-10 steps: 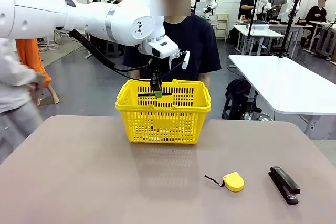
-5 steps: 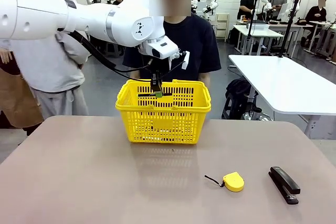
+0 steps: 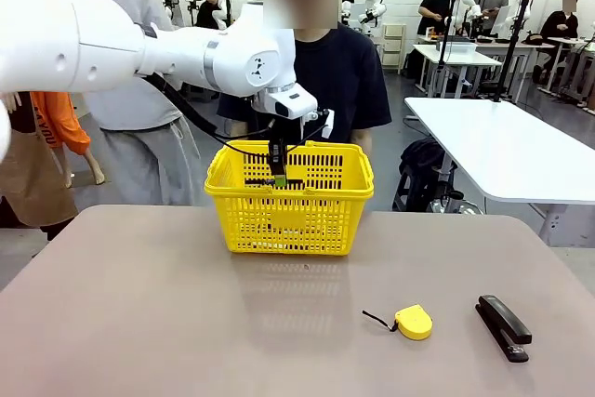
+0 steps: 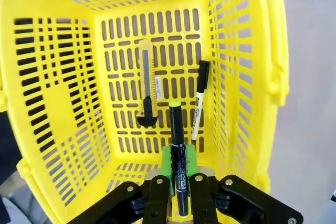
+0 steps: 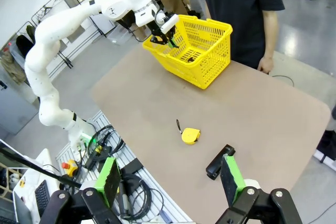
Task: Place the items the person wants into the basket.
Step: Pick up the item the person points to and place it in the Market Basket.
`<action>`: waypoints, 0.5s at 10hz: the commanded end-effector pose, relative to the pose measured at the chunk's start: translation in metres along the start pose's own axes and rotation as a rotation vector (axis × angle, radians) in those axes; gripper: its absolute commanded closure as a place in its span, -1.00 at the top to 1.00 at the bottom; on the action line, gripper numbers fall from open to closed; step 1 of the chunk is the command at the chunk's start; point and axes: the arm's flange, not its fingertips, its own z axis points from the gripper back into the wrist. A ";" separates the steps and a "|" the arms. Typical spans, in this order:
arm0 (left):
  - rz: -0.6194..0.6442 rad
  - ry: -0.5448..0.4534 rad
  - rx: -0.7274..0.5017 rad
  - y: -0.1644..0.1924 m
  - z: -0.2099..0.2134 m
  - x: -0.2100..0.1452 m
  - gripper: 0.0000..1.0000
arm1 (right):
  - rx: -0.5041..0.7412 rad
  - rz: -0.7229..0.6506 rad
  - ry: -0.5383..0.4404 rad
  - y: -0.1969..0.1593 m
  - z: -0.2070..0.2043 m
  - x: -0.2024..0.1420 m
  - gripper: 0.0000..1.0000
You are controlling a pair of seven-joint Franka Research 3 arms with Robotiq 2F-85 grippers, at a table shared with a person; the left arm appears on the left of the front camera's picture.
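Our left pincer (image 4: 177, 184) clamps the pen (image 4: 177, 150) over the basket (image 4: 273, 51); knife (image 4: 147, 85) and marker (image 4: 198, 100) inside. Right pincer (image 5: 168, 182) apart.

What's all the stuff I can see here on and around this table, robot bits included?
Basket: one, yellow, far middle of the table, before the person.
Utility knife: one, yellow and black, flat on the basket floor.
Marker: one, white with black ends, on the basket floor beside the knife.
Pen: one, black with yellow tip, held above the basket floor.
Tape measure: one, yellow, on the table, near right.
Stapler: one, black, right of the tape measure.
Table: one, brownish.
Person: one, dark T-shirt, behind the basket.
Left gripper: jaws shut on the pen, inside the basket.
Right gripper: jaws open, high above the table.
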 end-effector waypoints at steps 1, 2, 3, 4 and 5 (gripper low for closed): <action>0.030 0.046 -0.017 0.011 -0.006 0.012 -0.78 | 0.020 0.017 -0.020 0.000 0.001 0.002 1.00; 0.029 0.056 -0.028 0.017 -0.008 0.011 -0.78 | 0.020 0.017 -0.020 0.000 0.001 0.002 1.00; 0.038 0.055 -0.024 0.015 -0.011 0.011 -0.78 | 0.020 0.017 -0.020 0.000 0.001 0.002 1.00; 0.041 0.052 -0.027 0.013 -0.015 0.011 -0.78 | 0.020 0.017 -0.020 0.000 0.001 0.002 1.00; 0.031 0.052 -0.033 0.015 -0.013 0.011 0.15 | 0.020 0.017 -0.020 0.000 0.001 0.002 1.00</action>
